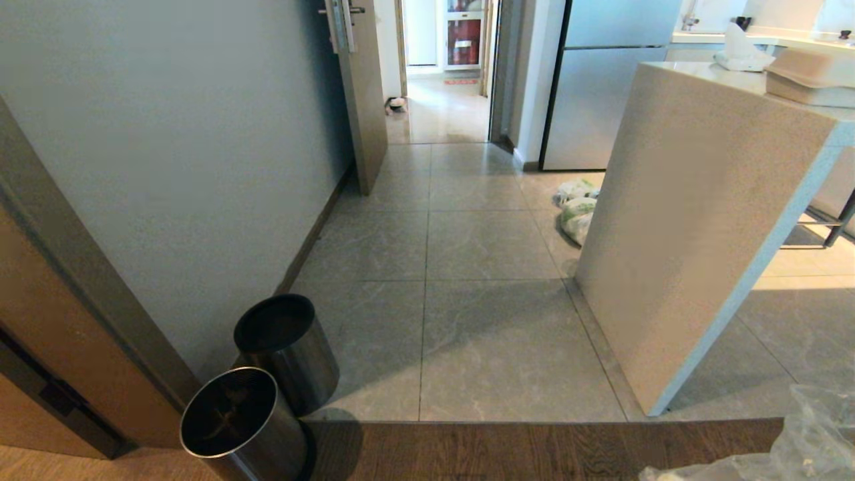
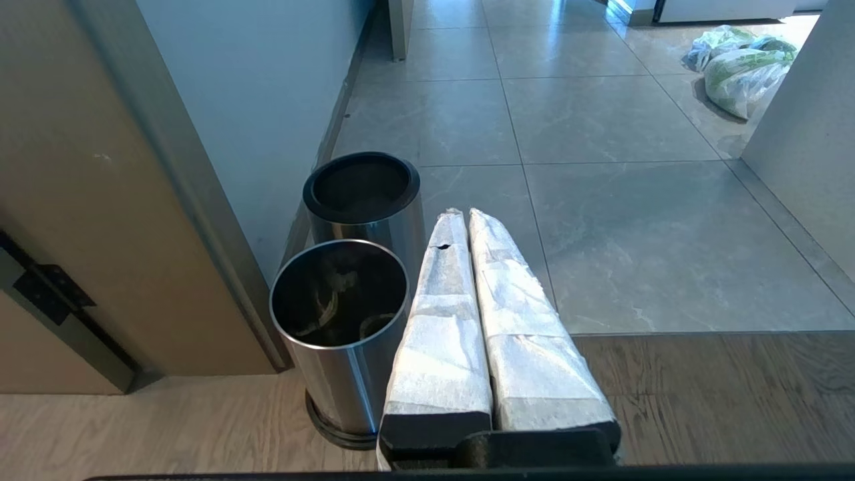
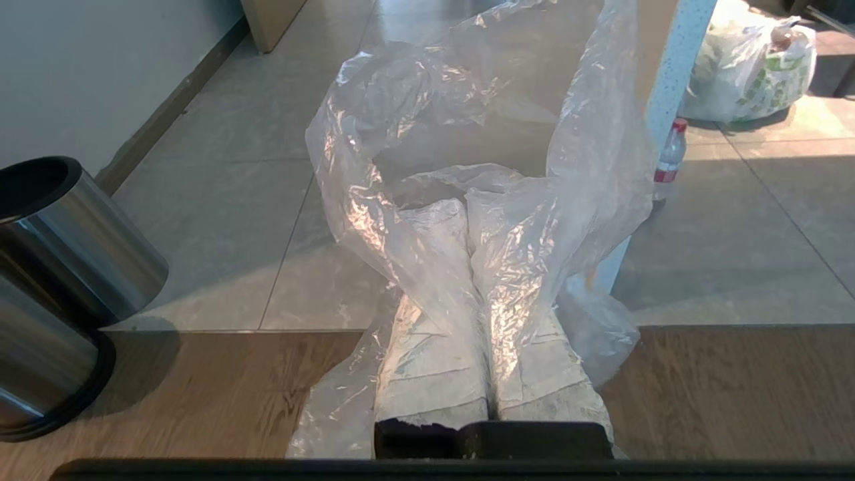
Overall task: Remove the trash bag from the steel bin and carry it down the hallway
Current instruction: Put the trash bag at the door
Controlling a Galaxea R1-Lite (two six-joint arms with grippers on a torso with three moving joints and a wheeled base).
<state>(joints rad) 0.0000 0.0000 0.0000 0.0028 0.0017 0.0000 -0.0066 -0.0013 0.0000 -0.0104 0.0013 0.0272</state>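
The trash bag (image 3: 481, 200) is already out of the steel bin (image 2: 340, 314), draped over and pinched in the clenched right end effector (image 3: 471, 220) for carrying toward the hallway (image 1: 444, 107), while the left end effector (image 2: 467, 220) hangs clenched and empty beside the bin.

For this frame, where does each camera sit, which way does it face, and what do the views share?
Head: high, facing down the tiled floor to the hallway; no arm shows.
Left wrist: behind the shut left gripper, facing the steel bin.
Right wrist: behind the right gripper, shut on the trash bag.
Shared: bin, second steel bin, green-print bags.
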